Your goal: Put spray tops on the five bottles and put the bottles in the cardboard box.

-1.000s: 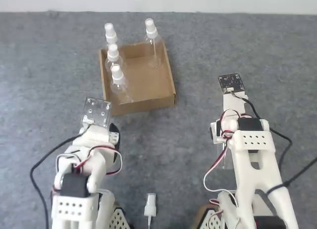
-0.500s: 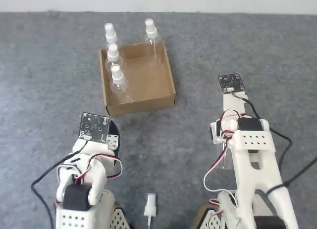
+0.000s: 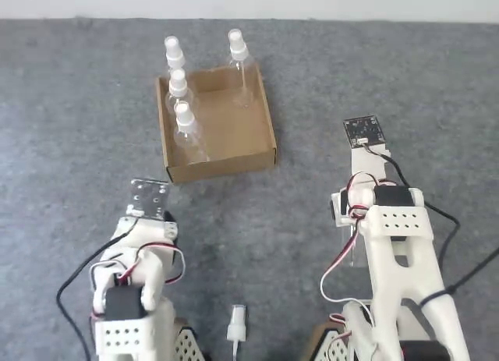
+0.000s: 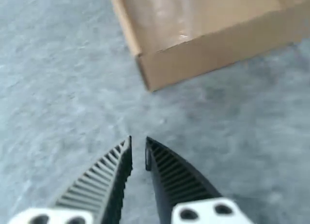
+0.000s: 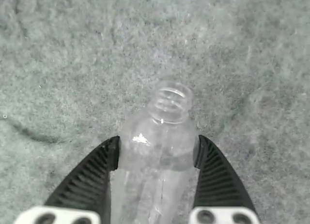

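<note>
- Right pincer (image 5: 157, 141): clamped on the body of a clear bottle (image 5: 160, 166) with a bare, open neck. It holds the bottle low over the grey counter (image 3: 78, 104), well apart from the cardboard box (image 3: 226, 166).
- Left pincer (image 4: 138, 141): almost closed with only a sliver between the tips, holding nothing. It hangs over bare counter just short of the box's near corner.
- Loose spray top (image 3: 236, 323): lies on its side on the counter between the 2 arm bases.
- Risk 1: the loose top is small, lies flat and sits close in by the bases. A pinch from the left pincer could skid it away or take it crooked.
- Risk 2: the bottle is smooth and held by 2 pads alone. Pressing or twisting a top onto it could turn it or slide it in the grip.
- Risk 3: an off-centre top would jam on the rim of the narrow neck.
- Risk 4: the box already holds upright bottles, so lowering the last one could topple a neighbour.
- Count of bottles: 5, with 4 capped at the box and 1 uncapped in the right pincer.
- I cannot tell whether the farthest capped bottle (image 3: 173, 55) stands inside the box or just behind it.
- Count of spray tops: 5, with 4 fitted and 1 loose.
- Count of boxes: 1. Arms: 2.
</note>
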Tool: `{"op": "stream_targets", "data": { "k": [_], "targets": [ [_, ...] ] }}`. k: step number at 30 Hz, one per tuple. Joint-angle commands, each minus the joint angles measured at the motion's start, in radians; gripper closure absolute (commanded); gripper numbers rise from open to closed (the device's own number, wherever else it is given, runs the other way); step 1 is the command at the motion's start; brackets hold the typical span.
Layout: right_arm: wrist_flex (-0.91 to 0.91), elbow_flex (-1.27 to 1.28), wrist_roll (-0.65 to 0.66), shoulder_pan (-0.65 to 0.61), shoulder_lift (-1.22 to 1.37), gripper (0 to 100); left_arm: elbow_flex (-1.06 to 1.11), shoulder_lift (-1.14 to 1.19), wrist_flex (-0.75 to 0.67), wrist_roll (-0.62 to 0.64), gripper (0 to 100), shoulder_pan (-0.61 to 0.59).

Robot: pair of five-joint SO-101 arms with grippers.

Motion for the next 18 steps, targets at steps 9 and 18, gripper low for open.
{"op": "stream_targets", "data": {
  "k": [9, 18],
  "targets": [
    [-0.071, 0.023, 0.000, 0.016, -0.047, 93.6, -0.008, -0.014, -0.020, -0.008, 96, -0.115],
    [-0.093, 0.038, 0.000, 0.016, -0.053, 93.6, -0.008, -0.015, 0.107, -0.006, 96, -0.117]
  ]
}}
